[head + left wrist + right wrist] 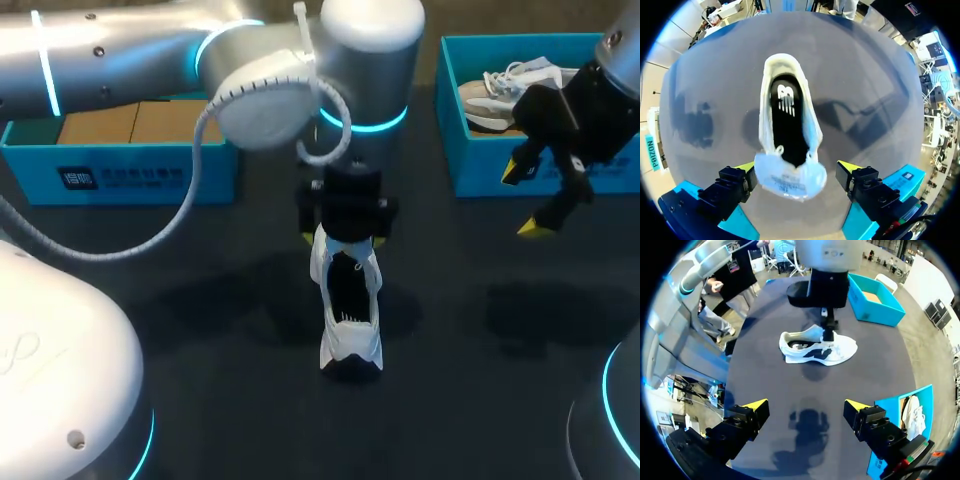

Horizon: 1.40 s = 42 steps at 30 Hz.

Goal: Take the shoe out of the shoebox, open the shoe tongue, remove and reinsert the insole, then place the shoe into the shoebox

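From above, the white shoe is lying mid-desk under the left end effector. The right end effector is hanging wide beside the shoebox. At the left wrist, the spread fingers are flanking the tongue. At the right wrist, the fingers are gaping over bare desk.

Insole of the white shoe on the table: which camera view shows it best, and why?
The left wrist view: it looks straight into the shoe, baring the dark insole. The head view shows only a dark opening by the left end effector. The right wrist view sees the shoe side-on, insole only partly visible.
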Each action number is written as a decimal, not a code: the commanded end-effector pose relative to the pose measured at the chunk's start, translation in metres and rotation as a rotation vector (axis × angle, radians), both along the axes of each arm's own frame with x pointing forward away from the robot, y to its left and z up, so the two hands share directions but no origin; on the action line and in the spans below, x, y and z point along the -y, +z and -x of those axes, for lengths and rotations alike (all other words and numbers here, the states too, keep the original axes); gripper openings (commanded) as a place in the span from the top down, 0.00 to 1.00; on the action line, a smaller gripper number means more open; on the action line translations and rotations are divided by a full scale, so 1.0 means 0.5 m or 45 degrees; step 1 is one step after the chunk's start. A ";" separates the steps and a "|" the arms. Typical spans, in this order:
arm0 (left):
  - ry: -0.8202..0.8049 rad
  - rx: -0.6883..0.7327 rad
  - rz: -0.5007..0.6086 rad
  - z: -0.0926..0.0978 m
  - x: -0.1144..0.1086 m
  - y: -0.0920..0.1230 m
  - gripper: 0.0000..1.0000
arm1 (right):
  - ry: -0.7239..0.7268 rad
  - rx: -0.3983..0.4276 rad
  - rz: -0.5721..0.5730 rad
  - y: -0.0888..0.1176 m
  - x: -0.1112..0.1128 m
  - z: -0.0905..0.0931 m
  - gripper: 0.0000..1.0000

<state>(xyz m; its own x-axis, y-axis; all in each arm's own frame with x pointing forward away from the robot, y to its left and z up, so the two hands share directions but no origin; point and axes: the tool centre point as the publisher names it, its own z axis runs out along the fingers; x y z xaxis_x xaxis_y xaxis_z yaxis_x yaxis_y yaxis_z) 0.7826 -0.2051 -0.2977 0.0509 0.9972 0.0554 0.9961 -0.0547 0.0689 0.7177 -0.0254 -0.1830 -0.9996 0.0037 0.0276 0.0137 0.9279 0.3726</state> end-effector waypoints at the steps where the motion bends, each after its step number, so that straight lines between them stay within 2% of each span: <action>1: -0.001 -0.002 0.007 -0.012 -0.022 0.037 0.00 | -0.001 0.000 0.004 -0.002 -0.002 -0.001 0.00; 6: 0.012 0.012 -0.010 -0.053 -0.030 0.038 0.00 | -0.001 0.000 0.004 -0.002 -0.002 -0.001 0.00; 7: 0.017 0.014 -0.003 -0.059 -0.029 0.038 0.05 | -0.001 0.000 0.004 -0.002 -0.002 -0.001 0.00; 9: 0.014 0.015 -0.003 -0.064 -0.026 0.037 0.48 | -0.001 0.000 0.004 -0.002 -0.002 -0.001 0.00; 11: 0.010 0.012 -0.006 -0.067 -0.020 0.031 0.58 | -0.001 0.000 0.004 -0.002 -0.002 -0.001 0.00; 17: 0.015 -0.011 -0.001 -0.079 -0.006 0.009 0.60 | -0.001 0.000 0.004 -0.002 -0.002 -0.001 0.00; 23: 0.002 -0.062 -0.008 -0.072 0.007 -0.016 0.72 | -0.001 0.000 0.004 -0.002 -0.002 -0.001 0.00; 27: -0.012 -0.103 -0.005 -0.057 0.008 -0.025 0.70 | -0.001 0.000 0.004 -0.002 -0.002 -0.001 0.00; 36: -0.015 -0.164 0.006 0.003 0.001 -0.031 0.82 | -0.001 0.000 0.004 -0.002 -0.002 -0.001 0.00; 42: 0.007 -0.181 0.002 0.035 -0.006 -0.043 0.82 | -0.001 0.000 0.004 -0.002 -0.002 -0.001 0.00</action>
<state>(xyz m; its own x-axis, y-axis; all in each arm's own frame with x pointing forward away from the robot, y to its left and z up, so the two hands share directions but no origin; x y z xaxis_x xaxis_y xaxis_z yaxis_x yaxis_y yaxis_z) 0.7713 -0.2066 -0.3169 0.0530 0.9971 0.0540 0.9953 -0.0484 -0.0842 0.7176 -0.0255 -0.1832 -0.9996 0.0037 0.0273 0.0136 0.9277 0.3731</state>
